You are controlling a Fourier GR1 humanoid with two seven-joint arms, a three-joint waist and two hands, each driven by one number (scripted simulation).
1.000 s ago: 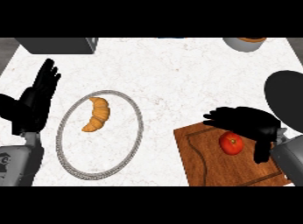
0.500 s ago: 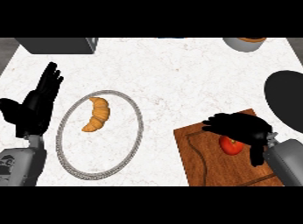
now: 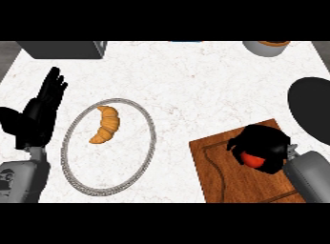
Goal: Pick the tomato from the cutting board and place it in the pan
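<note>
Tomato (image 3: 251, 158), small, round and red, lies on the brown wooden cutting board (image 3: 224, 174), and only a part of it shows, because the black right hand (image 3: 262, 147) covers it from above. The fingers (image 3: 237, 143) of this hand are curled around the tomato, so I judge that the grasp is being made here, with the fruit still resting on the board and not yet lifted. The hand comes from the side of the board where the grey forearm enters, which keeps the way toward the pan free.

The dark round pan (image 3: 321, 114) is just beyond the far right corner of the board, partly cut by the edge of the view. Between board and pan I see only bare white marbled surface (image 3: 196, 81), so nothing seems to stand in the way.

Left of the board is a round plate with a grey rim (image 3: 145, 152), and a golden croissant (image 3: 106, 125) lies on it. Further left of the board, past the plate, the left hand (image 3: 36, 116) rests open with straight fingers pointing up.
</note>
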